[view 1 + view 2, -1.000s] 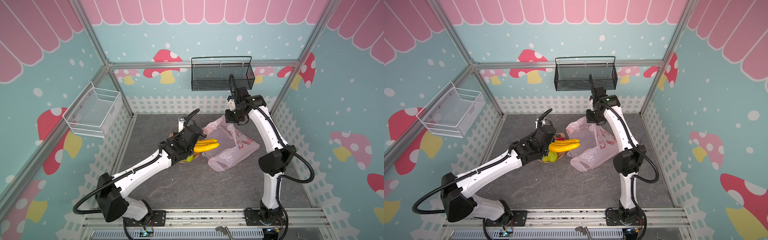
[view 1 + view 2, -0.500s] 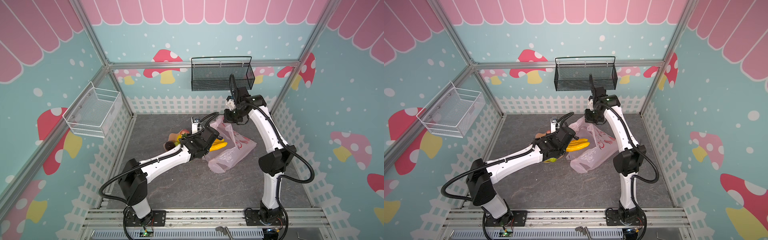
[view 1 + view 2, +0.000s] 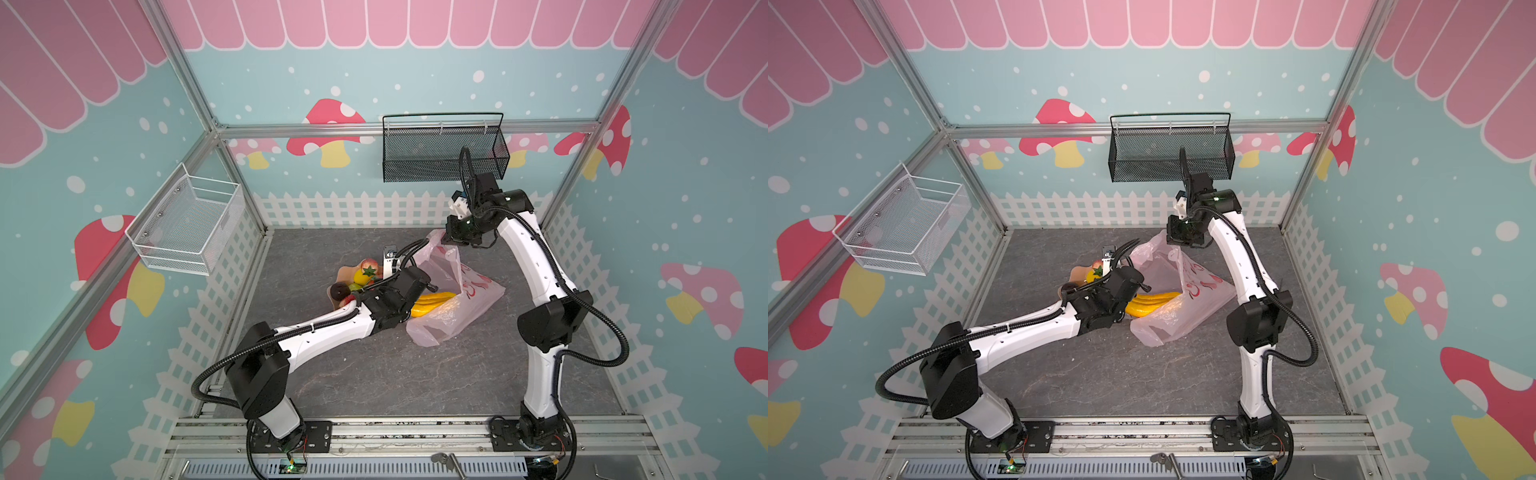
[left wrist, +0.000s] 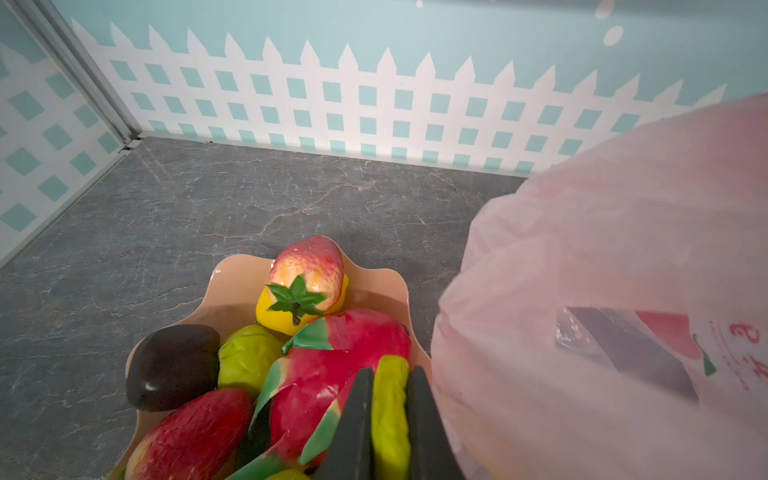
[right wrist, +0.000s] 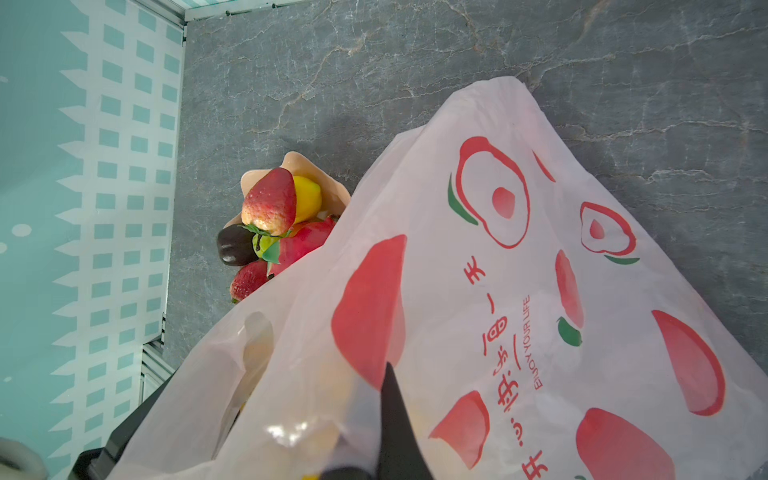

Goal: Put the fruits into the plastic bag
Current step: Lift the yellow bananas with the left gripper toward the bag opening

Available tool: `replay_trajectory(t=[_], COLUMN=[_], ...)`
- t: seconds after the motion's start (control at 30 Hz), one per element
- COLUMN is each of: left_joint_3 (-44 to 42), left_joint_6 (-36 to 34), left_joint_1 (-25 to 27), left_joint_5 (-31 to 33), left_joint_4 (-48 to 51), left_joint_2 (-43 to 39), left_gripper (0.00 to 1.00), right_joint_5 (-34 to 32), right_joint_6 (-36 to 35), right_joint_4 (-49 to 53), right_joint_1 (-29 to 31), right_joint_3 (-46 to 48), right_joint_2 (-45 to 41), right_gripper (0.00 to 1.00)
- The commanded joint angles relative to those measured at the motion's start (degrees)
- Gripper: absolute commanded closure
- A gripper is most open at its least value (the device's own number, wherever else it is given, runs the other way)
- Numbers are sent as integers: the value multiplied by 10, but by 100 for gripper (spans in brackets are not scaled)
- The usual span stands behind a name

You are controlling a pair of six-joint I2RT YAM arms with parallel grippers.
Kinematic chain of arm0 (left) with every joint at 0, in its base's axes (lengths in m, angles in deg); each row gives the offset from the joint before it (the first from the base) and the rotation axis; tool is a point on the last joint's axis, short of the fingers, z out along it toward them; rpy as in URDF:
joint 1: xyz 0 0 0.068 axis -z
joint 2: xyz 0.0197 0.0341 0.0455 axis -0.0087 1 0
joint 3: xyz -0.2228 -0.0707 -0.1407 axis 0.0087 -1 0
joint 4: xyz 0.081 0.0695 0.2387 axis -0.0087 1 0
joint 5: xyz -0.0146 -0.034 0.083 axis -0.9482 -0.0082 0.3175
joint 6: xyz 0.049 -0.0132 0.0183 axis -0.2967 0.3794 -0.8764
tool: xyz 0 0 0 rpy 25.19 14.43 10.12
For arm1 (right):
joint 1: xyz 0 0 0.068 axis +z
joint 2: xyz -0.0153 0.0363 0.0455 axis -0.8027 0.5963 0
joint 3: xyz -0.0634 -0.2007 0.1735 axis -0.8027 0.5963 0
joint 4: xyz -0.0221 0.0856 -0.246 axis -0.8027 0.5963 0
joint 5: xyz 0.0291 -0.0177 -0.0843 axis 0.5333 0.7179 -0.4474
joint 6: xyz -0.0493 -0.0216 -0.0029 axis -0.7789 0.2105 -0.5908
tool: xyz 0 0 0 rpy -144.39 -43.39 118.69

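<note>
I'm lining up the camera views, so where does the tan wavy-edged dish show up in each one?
In a top view: tan dish mid-floor, just left of the plastic bag.
In a top view: dish likewise left of the bag.
Left wrist: dish holding fruit, beside the bag.
Right wrist: dish peeking past the bag's edge.
Shared landmark: the plastic bag.

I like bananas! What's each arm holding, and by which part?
Left end effector grips the banana bunch by its greenish end; right end effector pinches the plastic bag at its upper edge.
</note>
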Motion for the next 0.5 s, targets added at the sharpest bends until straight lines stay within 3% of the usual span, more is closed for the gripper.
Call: replay_trajectory(t=[0.0,0.47], left_joint_3=[-18,-60], left_joint_6=[-18,-88], left_joint_1=[15,52], left_joint_5=[-35,-140], left_joint_4=[-36,-123], left_joint_2=[-25,-15], left_gripper=[100,100], right_joint_5=[8,10], right_joint_6=[0,-9], right_joint_4=[0,-2], right_joint_1=[-4,-6], right_joint_3=[-13,-12], right_joint_2=[0,-3], right_gripper=[100,100])
